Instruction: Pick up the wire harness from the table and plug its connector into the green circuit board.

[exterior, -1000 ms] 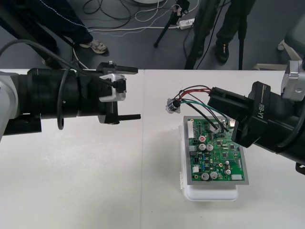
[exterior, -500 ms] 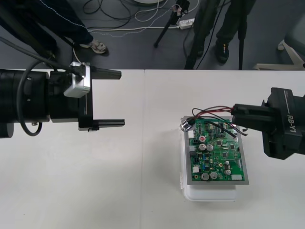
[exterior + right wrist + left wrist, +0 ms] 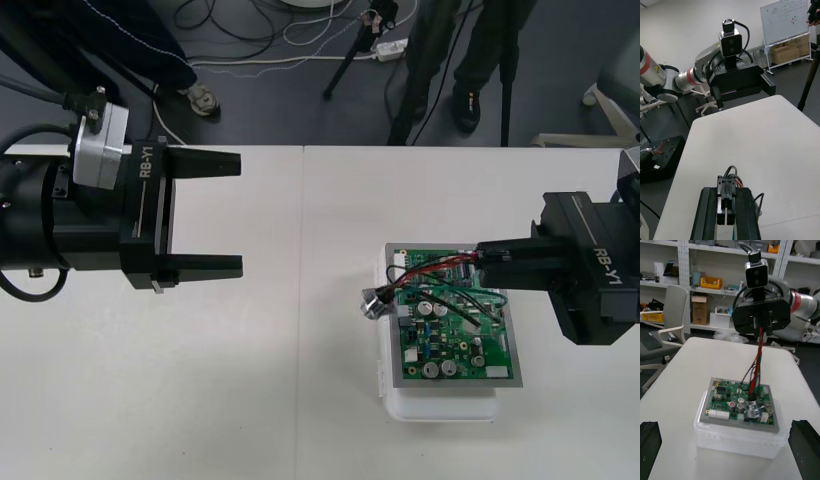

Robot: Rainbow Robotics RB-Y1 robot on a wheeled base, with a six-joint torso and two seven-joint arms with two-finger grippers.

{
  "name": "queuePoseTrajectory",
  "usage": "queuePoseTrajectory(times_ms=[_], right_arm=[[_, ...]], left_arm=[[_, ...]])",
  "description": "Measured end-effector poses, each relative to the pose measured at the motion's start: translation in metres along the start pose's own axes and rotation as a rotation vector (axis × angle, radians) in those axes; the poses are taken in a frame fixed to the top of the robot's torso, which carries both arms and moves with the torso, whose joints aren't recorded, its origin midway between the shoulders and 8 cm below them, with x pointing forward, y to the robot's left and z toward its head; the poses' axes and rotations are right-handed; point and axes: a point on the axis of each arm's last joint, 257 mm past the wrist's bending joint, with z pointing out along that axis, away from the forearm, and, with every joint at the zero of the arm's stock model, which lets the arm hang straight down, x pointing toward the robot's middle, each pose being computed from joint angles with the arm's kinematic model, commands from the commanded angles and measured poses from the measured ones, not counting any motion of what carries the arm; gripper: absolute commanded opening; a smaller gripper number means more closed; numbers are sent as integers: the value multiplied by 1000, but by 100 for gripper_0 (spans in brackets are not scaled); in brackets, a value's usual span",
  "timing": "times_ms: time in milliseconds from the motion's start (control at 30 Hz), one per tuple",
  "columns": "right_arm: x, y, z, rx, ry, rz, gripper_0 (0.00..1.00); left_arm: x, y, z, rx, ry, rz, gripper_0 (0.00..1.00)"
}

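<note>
Front view. Shows left gripper [image 3: 238, 214] over the left side of the table [image 3: 300, 420], well apart from the board, fingers spread wide with nothing between. Shows right gripper [image 3: 482, 256] reaching in from the right over the far right part of the green circuit board [image 3: 470, 345], pinched together on the wire harness [image 3: 445, 265]. Puts the wires looping across the board and the round metal socket [image 3: 377, 298] at the board's left edge, overhanging the white base [image 3: 440, 408].

Right wrist view. Shows own fingers [image 3: 707, 217] pressed together on the small black plug [image 3: 726, 191], with red and black wires sprouting behind it. Faces the left gripper across the table.

Left wrist view. Shows own fingers [image 3: 649, 444] far apart. Puts the right gripper above the board's far side, wires dropping from it to the socket on the near edge. Cannot tell of any plug seated in a header.

Step, by judgement: pickup done, insertion not yet done, probably lining up. Next calls for squaring the plug over its header and pressing straight down, minding sideways tug from slack wires.
</note>
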Motion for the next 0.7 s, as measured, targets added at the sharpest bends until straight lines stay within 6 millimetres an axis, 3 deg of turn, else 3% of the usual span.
queuePoseTrajectory(times_ms=[300,700], right_arm=[[-11,-3,8,0,-58,13,0],[-9,-14,22,40,-90,-11,0]], left_arm=[[0,-14,19,30,-68,-130,100],[-6,-24,46,51,-139,-167,100]])
